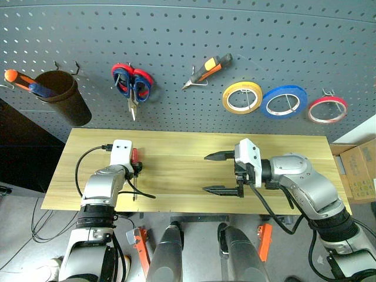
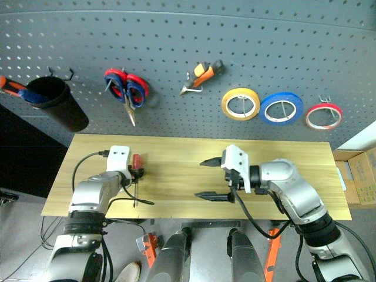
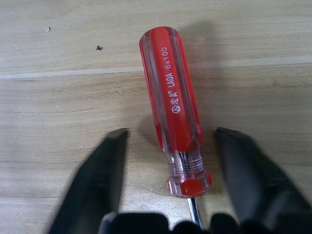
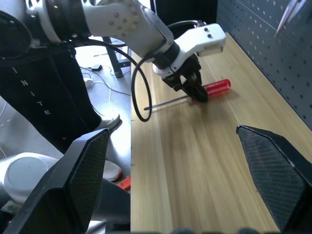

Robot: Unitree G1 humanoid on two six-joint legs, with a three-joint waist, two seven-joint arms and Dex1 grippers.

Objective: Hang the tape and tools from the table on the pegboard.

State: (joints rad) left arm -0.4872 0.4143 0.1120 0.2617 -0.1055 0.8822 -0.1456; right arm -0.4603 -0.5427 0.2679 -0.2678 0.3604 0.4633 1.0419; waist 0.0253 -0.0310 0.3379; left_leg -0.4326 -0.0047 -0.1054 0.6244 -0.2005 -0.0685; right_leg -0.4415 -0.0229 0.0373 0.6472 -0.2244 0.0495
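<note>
- Left gripper [image 3: 168,183]: the 2 fingers straddle the screwdriver [image 3: 171,100] at the collar end of its red handle, with a gap on each side; not yet clenched.
- Screwdriver: lies flat on the worktop [image 1: 176,170] near its left end. Its long axis runs front to back, handle toward the pegboard [image 1: 176,41], shaft toward the robot.
- Recommended grip: close squarely across the handle, above the collar, and lift level so the round handle does not roll out.
- Right gripper [image 1: 223,173]: released wide, hovering empty over mid-worktop.
</note>
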